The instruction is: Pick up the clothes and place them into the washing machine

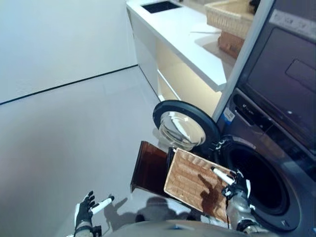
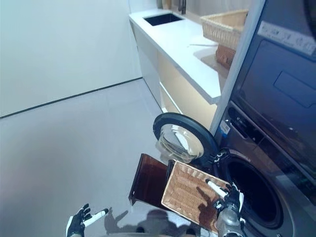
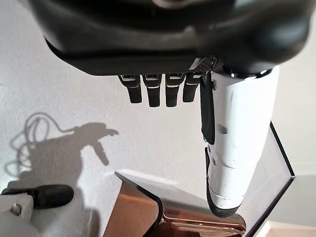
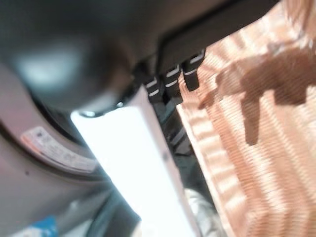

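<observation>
Before the open washing machine [image 1: 266, 182], an empty wicker basket [image 1: 195, 182], both the left hand [image 1: 85, 211] and right hand [image 1: 236, 186] slack-fingered, no legible print.

basket [image 1: 192, 180] left of washing machine [image 1: 269, 173] opening

- The washing machine [image 1: 266, 192], a dark grey front-loader, stands at lower right beneath a second dark appliance.
- Its round glass-centred door [image 1: 185, 126] hangs wide open to the left, exposing the dark drum [image 1: 259, 182].
- No clothes can be made out.
</observation>
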Controlling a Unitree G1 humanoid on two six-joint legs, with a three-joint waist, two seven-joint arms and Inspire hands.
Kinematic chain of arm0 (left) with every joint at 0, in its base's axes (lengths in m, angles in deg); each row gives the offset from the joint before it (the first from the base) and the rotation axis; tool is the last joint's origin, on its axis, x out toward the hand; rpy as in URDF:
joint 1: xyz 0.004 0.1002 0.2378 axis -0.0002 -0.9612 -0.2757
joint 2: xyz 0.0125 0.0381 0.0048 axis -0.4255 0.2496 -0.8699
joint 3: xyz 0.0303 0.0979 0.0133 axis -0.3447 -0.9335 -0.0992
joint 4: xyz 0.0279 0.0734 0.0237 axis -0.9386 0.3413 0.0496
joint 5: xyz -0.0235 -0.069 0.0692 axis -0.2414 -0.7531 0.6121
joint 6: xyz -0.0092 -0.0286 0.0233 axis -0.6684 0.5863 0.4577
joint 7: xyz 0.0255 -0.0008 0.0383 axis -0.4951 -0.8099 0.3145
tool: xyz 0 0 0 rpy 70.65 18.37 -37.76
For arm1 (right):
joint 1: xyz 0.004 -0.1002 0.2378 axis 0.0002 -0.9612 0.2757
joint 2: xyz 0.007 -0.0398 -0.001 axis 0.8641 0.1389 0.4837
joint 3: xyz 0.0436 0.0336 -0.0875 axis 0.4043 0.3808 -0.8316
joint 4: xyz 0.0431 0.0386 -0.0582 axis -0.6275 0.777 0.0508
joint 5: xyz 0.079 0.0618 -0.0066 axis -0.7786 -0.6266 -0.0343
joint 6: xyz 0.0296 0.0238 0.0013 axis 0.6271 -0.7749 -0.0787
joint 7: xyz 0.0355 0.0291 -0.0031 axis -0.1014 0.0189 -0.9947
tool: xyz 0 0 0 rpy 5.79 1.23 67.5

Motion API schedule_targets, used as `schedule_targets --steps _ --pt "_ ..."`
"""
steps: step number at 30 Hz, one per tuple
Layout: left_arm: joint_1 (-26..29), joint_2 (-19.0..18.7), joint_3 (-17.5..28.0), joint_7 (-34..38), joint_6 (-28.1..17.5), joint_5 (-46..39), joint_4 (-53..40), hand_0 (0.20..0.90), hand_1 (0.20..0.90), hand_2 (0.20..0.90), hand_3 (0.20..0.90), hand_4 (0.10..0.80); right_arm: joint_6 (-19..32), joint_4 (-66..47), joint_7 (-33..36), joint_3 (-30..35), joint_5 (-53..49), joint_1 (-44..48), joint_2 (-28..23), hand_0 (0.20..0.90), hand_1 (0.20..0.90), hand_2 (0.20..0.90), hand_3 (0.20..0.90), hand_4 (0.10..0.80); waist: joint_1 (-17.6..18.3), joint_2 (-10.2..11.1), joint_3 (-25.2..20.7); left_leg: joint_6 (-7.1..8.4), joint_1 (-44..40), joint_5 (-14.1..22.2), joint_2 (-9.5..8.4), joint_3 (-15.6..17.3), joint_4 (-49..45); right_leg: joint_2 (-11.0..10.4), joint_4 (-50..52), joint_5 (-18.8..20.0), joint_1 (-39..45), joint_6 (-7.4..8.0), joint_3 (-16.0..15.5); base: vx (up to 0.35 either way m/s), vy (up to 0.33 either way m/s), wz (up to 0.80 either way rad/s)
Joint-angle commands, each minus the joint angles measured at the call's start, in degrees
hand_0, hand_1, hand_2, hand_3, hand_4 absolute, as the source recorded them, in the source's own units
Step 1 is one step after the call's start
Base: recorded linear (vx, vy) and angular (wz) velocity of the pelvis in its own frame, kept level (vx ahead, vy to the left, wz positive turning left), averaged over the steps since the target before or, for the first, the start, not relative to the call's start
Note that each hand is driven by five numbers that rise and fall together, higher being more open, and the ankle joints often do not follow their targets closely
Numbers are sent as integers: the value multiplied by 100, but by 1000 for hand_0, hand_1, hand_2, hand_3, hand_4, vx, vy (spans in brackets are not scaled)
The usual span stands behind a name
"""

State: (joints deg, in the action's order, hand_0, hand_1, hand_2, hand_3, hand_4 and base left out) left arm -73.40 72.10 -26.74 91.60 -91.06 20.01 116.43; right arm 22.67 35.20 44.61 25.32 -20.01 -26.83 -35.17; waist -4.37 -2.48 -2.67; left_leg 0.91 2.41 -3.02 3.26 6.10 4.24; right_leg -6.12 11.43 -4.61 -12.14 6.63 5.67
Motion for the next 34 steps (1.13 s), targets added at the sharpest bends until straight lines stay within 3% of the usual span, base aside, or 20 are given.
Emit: schedule_targets --steps 1,16,25,34 --pt "337 -403 291 -22 -209 -109 197 900 900 900 900 800 199 -92 -6 59 76 58 39 900 900 900 900 800 -14 234 -181 52 -2 368 -242 36 -243 106 -1150 570 640 -239 -173 0 0 0" --pt "258 -273 313 -329 -233 -411 154 900 900 900 900 800 358 58 -592 134 -714 -199 460 900 900 900 900 800 -9 468 -406 15 -437 452 -196 67 -194 213 -1267 575 1068 -244 -235 -4 -2 -1" --pt "233 -244 284 -333 -253 -381 175 900 900 900 900 800 255 204 -262 -96 55 -222 498 900 900 900 900 800 -1 535 -468 -2 -593 489 -162 39 -213 240 -1217 508 1249 -250 -309 -14 -3 3" --pt "239 -258 269 -212 -284 -367 121 900 900 900 900 800 277 9 -266 -114 -18 -301 489 900 900 900 900 800 -31 571 -374 -31 -575 585 -168 -27 -457 237 -1156 471 1308 -264 -307 1 0 -2"
